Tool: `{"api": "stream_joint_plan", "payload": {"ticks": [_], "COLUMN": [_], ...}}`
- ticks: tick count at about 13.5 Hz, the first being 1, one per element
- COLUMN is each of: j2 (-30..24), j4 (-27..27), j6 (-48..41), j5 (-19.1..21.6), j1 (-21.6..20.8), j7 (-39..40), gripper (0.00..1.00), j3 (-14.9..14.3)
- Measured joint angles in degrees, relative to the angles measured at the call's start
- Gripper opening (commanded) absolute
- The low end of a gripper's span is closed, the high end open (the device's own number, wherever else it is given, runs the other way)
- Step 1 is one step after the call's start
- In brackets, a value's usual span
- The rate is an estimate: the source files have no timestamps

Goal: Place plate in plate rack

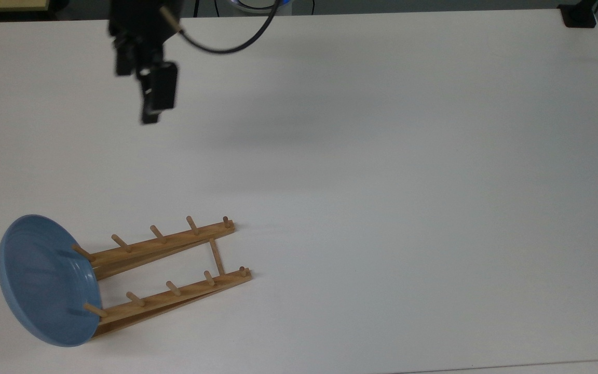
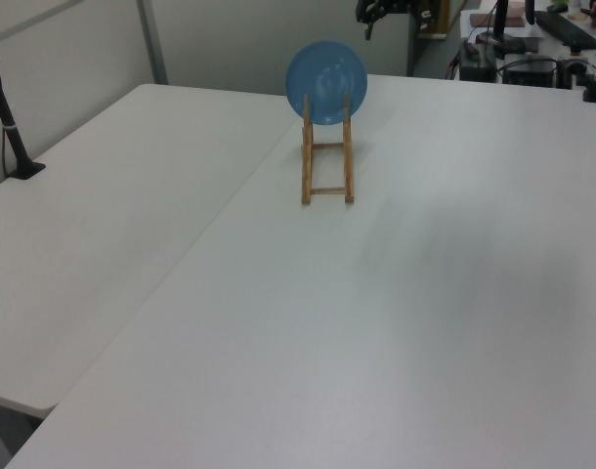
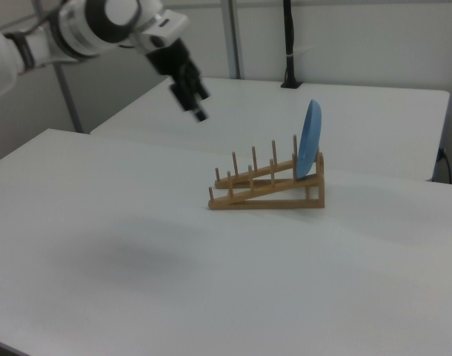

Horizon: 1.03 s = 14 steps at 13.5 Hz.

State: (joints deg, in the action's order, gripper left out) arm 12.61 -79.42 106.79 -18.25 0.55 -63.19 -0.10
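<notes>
The blue plate [image 1: 39,280] stands on edge at the raised end of the wooden plate rack [image 1: 174,296], at the top view's lower left, leaning against the last pegs. In the left view the plate [image 2: 325,80] faces the camera above the plate rack [image 2: 306,161]. The right view shows the plate [image 3: 309,141] edge-on at the tall end of the plate rack [image 3: 267,194]. My gripper [image 1: 135,96] hangs high over the table, far from the plate, open and holding nothing. It is also at the left view's top, as gripper [image 2: 368,18], and at the right view's upper left, as gripper [image 3: 195,107].
A black clamp [image 1: 579,15] sits at the table's far corner in the top view's upper right. A black pole [image 2: 10,127] stands at the left view's left edge. A second white table [image 3: 359,119] adjoins behind the rack. The wide white tabletop [image 1: 382,182] stretches to the top view's right.
</notes>
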Motion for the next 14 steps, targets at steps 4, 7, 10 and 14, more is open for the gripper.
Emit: {"api": "stream_joint_plan", "payload": {"ticks": [4,7,10,14], "j2": [-3.6,-7.2,-10.0,-11.0], "j4": [-0.7,-2.9,-5.0,-5.2], "j6": [-15.6,-18.7,-18.8,-18.5], "j5": [11.4,15.4,18.0,21.3], "j1": [-0.1,-0.1,1.7,8.5], "j7": [6.3,22.0,41.1,64.0], "gripper": [1.0,1.0,1.0,1.0], "j3": [3.8,3.9,3.9,3.7]}}
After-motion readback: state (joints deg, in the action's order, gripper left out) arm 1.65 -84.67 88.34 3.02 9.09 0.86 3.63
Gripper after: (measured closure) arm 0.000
